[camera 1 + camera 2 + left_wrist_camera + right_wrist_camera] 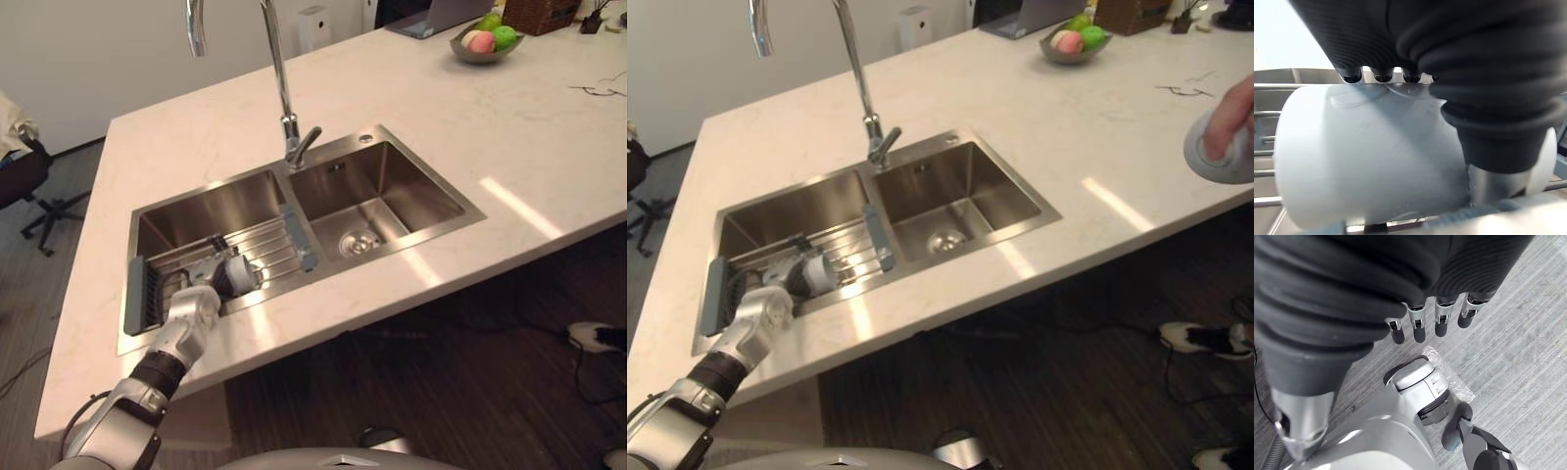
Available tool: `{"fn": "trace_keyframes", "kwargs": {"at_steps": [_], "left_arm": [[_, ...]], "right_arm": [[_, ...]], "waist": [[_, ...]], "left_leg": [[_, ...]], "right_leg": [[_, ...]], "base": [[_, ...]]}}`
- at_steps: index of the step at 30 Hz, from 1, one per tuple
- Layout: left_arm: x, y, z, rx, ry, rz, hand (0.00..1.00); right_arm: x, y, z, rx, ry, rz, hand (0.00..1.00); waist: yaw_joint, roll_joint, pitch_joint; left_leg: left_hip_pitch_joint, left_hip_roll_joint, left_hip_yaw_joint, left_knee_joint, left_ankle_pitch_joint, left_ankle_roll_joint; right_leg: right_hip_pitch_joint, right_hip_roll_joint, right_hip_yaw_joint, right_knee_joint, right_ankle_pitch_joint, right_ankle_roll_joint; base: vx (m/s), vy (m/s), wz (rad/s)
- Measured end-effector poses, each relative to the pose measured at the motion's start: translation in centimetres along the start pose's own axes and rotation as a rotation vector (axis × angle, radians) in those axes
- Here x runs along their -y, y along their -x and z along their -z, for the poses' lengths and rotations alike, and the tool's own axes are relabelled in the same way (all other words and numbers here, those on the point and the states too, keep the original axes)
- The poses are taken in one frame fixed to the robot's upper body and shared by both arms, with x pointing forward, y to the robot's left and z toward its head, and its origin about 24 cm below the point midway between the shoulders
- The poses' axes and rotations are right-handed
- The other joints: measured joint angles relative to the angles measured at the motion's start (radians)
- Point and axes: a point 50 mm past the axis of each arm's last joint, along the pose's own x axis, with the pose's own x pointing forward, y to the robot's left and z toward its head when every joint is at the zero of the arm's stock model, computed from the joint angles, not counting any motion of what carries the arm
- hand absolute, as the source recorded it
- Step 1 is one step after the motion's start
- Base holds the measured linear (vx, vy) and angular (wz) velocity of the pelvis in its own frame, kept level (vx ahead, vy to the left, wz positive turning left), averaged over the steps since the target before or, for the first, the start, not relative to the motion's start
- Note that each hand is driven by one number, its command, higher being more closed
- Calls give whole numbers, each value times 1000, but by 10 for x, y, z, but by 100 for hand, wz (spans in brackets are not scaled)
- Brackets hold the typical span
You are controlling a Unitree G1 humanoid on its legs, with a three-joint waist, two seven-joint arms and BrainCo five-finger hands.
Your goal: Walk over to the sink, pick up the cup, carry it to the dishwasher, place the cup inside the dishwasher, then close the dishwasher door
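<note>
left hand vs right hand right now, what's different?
The left hand is curled round the cup; the right hand holds nothing, its fingers relaxed.
The left hand is down in the sink over the rack; the right hand hangs above the floor.
Shared: both show a dark ribbed cover and dark fingertips.

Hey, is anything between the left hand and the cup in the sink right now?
Nothing visible. The left hand is on the cup, fingers curled over its far side and the thumb against the near side. The cup lies on its side on the rack in the left basin of the sink.
</note>
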Motion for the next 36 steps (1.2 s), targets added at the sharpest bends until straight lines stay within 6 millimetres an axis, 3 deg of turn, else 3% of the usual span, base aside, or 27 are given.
{"fn": "trace_keyframes", "kwargs": {"at_steps": [11, 17, 21, 23, 25, 29, 33, 36], "left_arm": [[1, -5, -1, 23, 94, -34, 100], [-5, -3, -8, 110, 303, -147, 100], [-9, 8, -20, 186, 551, -215, 100], [-18, 16, -30, 256, 691, -256, 100], [-28, 21, -37, 316, 776, -281, 100], [-62, 39, -42, 453, 1026, -424, 100], [-74, 58, -37, 533, 1209, -505, 100], [-72, 79, -25, 550, 1322, -600, 100]], "right_arm": [[-4, -1, 6, -13, -1, -9, 0], [-6, -1, 14, -27, 6, -14, 0], [-14, -2, 16, -20, -6, -41, 0], [-21, -3, 18, -19, -15, -60, 0], [-21, -3, 22, -26, -23, -64, 0], [-21, -3, 26, -26, -31, -65, 0], [-21, -3, 28, -22, -49, -67, 0], [-19, -3, 28, -10, -75, -66, 0]], "waist": [[20, -33, 8], [44, -58, -4], [79, -89, -9], [91, -120, -12], [107, -134, -16], [134, -132, -20], [143, -129, -22], [173, -129, -39]], "left_leg": [[21, 1, -28, 0, -2, -1], [5, -1, -76, -4, 4, 5], [-3, -3, -90, -6, 5, 5], [-17, -5, -105, -2, 8, 6], [-19, -7, -111, -1, 9, 7], [-20, -15, -116, -1, 12, 12], [-33, -19, -144, -7, 25, 22], [-50, -20, -159, -7, 32, 26]], "right_leg": [[46, 1, -34, -31, -5, 5], [64, 0, -79, -41, -1, 0], [66, 1, -90, -43, 0, 1], [65, 0, -105, -43, 0, 1], [66, -2, -109, -43, 0, 1], [66, -7, -113, -38, 0, 1], [64, -13, -139, -31, -1, 1], [44, -16, -149, -22, -8, 2]], "base": [[-21, -22, 7], [-3, -35, 23], [6, -17, 11], [23, -13, 17], [14, 1, 12], [-31, 4, 4], [-90, -8, 18], [-84, -3, 15]]}}
